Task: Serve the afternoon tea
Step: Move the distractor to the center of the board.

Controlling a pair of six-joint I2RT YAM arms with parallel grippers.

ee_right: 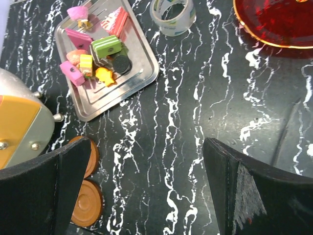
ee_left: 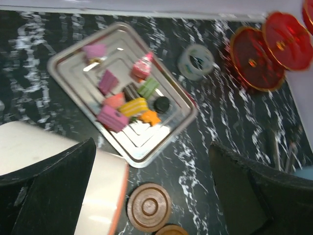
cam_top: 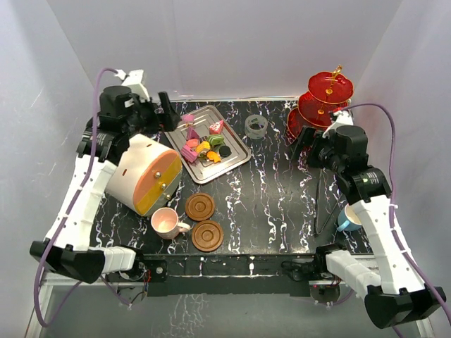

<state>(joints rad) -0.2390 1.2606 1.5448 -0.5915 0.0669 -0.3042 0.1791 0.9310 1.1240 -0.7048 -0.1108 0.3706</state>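
Several small colourful sweets (cam_top: 204, 146) (ee_left: 127, 98) (ee_right: 95, 54) lie on a silver tray. The red three-tier stand (cam_top: 320, 105) (ee_left: 259, 49) (ee_right: 279, 19) rises at the back right. Two brown saucers (cam_top: 200, 206) (cam_top: 207, 235) (ee_left: 149, 206) (ee_right: 87, 203) sit near the front, with a pink cup (cam_top: 167, 223) to their left. A blue cup (cam_top: 349, 218) shows at the right edge, partly behind the right arm. My left gripper (cam_top: 165, 111) (ee_left: 151, 147) hangs open beside the tray's back left corner. My right gripper (cam_top: 306, 141) (ee_right: 146, 147) hangs open just in front of the stand. Both hold nothing.
The steel tray (cam_top: 239, 156) (ee_left: 68, 56) (ee_right: 98, 110) lies back centre. A big white drum with an orange face (cam_top: 144, 176) (ee_left: 39, 142) (ee_right: 19, 127) lies on its side at the left. A tape roll (cam_top: 256, 126) (ee_left: 195, 61) (ee_right: 172, 14) sits between tray and stand.
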